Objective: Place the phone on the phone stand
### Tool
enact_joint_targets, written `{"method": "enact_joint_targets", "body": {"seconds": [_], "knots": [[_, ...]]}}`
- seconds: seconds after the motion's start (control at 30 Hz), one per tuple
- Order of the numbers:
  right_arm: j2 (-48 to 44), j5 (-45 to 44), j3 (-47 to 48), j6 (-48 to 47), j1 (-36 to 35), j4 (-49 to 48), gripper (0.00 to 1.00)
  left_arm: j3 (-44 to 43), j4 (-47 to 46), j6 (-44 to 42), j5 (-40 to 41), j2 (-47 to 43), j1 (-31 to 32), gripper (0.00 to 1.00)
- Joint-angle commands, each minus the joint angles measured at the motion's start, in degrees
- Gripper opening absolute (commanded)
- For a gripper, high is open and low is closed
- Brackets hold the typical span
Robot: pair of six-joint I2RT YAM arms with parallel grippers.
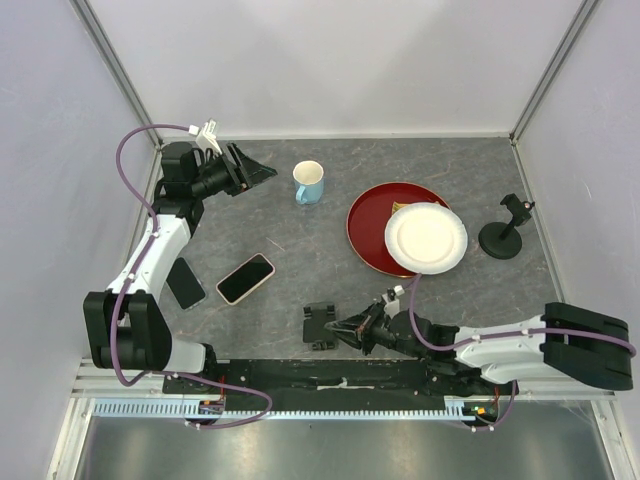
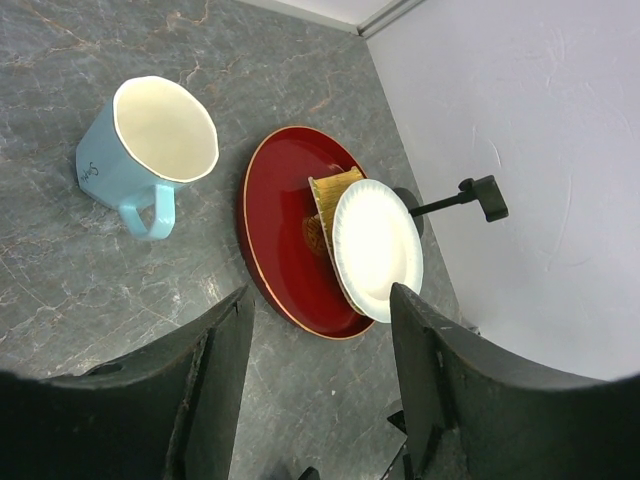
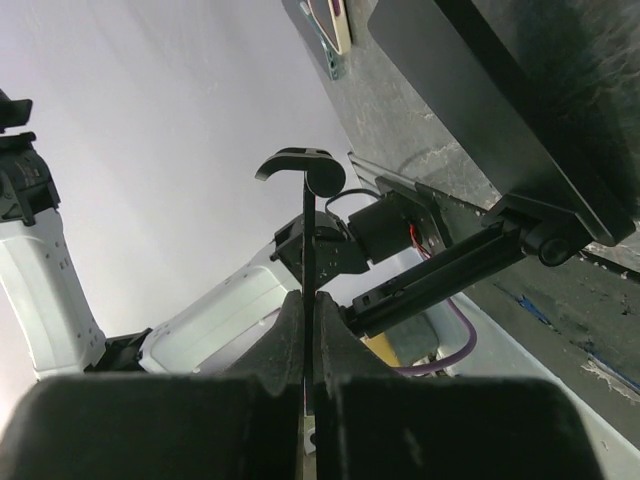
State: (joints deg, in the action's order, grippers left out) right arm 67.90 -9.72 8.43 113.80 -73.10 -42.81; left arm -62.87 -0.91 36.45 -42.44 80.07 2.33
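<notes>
**A:** Where is the phone?

**B:** The phone (image 1: 245, 279) lies flat on the surface (image 1: 300, 245), screen up and at a slant, left of the middle. It is apart from both of my claws.

**A:** And the phone stand?

**B:** The phone stand (image 1: 319, 326) sits near the front edge, to the right of the phone and not touching it. My right claw (image 1: 345, 327) reaches in low from the right and meets it. In my right wrist view the fingers (image 3: 268, 365) are pressed together on a thin black leaf seen edge-on. As far as I can tell, that leaf is part of the stand. A wider black panel with a hinge runs off to the upper right, and a corner of the phone's pale case shows at the top edge.

**A:** Your left claw?

**B:** My left claw (image 1: 262, 172) hangs above the far left corner with its fingers wide apart. It faces a blue mug (image 1: 308, 183). Beyond the mug is a red plate (image 1: 367, 235), and a white paper plate (image 1: 427, 238) overlaps its right side. Something tan peeks out between the two plates, but I cannot tell what it is.

**A:** Anything else?

**B:** A taller black pole stand (image 1: 503, 236) with a round base stands just beside the plates, at the right. A dark flat slab (image 1: 185, 284) lies near the phone on its left, by my left arm.
</notes>
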Motion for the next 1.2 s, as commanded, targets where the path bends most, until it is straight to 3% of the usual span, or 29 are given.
{"method": "enact_joint_targets", "body": {"seconds": [0.0,0.13,0.5,0.67,1.17], "knots": [[-6.3,-5.5,-0.3,14.0,-0.5,6.8,0.01,0.0,-2.0,1.5,-1.7,-0.3,-0.1,0.63],[-8.4,-6.8,0.0,14.3,-0.5,10.9,0.05,0.0,-2.0,1.6,-1.6,-0.2,-0.1,0.63],[-2.1,-5.2,0.5,15.5,-1.7,4.1,0.06,0.1,-2.2,1.8,-1.8,0.3,0.0,0.63],[-2.2,-8.8,-0.1,18.6,-4.9,6.4,0.08,0.0,-2.2,1.9,-2.1,0.5,0.0,0.63],[-1.4,-13.0,-1.7,17.6,-5.2,7.0,0.35,0.1,-2.3,1.9,-2.2,0.4,0.0,0.63]]}}
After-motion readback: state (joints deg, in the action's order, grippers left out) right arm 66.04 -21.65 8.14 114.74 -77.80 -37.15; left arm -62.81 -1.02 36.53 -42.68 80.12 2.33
